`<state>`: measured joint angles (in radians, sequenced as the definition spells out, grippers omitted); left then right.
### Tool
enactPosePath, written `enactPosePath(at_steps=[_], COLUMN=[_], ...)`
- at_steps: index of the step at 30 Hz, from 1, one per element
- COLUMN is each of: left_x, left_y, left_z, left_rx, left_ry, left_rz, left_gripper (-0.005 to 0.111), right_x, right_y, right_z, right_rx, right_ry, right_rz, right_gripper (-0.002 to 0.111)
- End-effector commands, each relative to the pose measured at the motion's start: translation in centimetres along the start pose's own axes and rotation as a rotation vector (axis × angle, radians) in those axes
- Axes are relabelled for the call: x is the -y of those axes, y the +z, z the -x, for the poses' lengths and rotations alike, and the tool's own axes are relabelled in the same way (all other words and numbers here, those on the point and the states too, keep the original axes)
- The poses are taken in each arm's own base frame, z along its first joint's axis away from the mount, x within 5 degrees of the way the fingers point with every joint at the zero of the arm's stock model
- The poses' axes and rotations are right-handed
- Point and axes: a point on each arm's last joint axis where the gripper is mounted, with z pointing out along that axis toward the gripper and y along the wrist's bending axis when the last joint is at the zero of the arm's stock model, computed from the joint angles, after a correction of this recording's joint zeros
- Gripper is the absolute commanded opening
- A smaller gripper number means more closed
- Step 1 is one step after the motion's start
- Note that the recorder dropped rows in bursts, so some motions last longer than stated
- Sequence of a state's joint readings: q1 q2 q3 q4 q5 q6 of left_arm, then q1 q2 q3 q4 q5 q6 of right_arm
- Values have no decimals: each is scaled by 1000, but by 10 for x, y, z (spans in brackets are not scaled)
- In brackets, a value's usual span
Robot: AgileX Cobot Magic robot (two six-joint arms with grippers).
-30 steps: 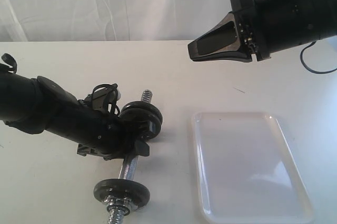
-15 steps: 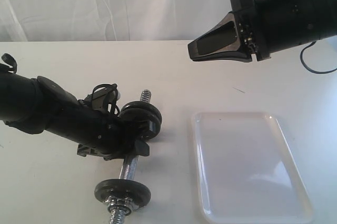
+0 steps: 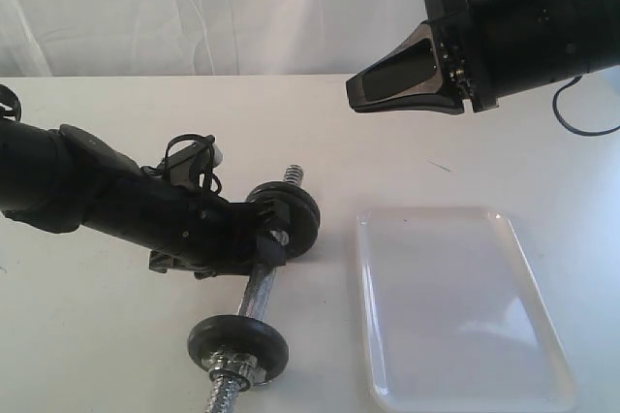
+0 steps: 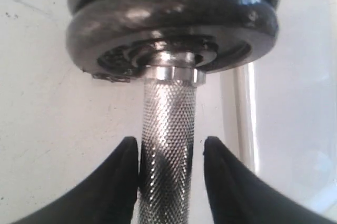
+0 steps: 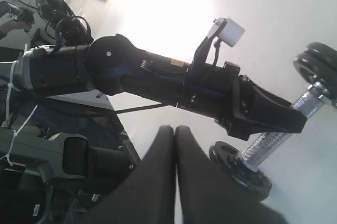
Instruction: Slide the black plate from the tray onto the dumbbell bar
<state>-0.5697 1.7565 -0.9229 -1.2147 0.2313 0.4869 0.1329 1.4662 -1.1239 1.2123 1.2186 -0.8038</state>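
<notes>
The dumbbell bar (image 3: 260,289) lies on the white table left of the tray (image 3: 455,306), and the tray holds nothing. Two black plates (image 3: 291,219) sit together on the bar's far end, one (image 3: 237,343) on its near end. My left gripper (image 3: 269,250) straddles the knurled middle. In the left wrist view (image 4: 169,145) one finger touches the bar (image 4: 167,108) and the other stands a small gap off it, just below the paired plates (image 4: 174,29). My right gripper (image 3: 354,93) hovers high above the table, shut and empty (image 5: 175,129).
A white curtain hangs behind the table. The tray's rim (image 4: 245,119) shows close beside the bar's far plates. A threaded end with a silver nut (image 3: 232,374) sticks out at the table's front edge. The left arm (image 5: 158,77) lies low across the left side.
The left arm and the dumbbell have shifted right, toward the tray, and the bar has turned slightly. The right gripper has not moved.
</notes>
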Motion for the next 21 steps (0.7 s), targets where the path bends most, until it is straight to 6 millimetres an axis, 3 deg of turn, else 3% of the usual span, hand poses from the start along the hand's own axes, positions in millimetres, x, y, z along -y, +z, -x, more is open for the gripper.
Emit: enactPosePath(at_steps=[1, 21], left_x=[8, 7], left_y=[-5, -5], left_z=[1, 1], left_rx=[0, 2], left_ry=[-9, 11], left_rz=[-44, -31], left_gripper=[46, 46], right_x=[-3, -3], right_y=[-3, -3], right_z=[1, 1], right_rx=[15, 15], right_ry=[-7, -7], right_rz=[5, 5], right_gripper=[0, 0])
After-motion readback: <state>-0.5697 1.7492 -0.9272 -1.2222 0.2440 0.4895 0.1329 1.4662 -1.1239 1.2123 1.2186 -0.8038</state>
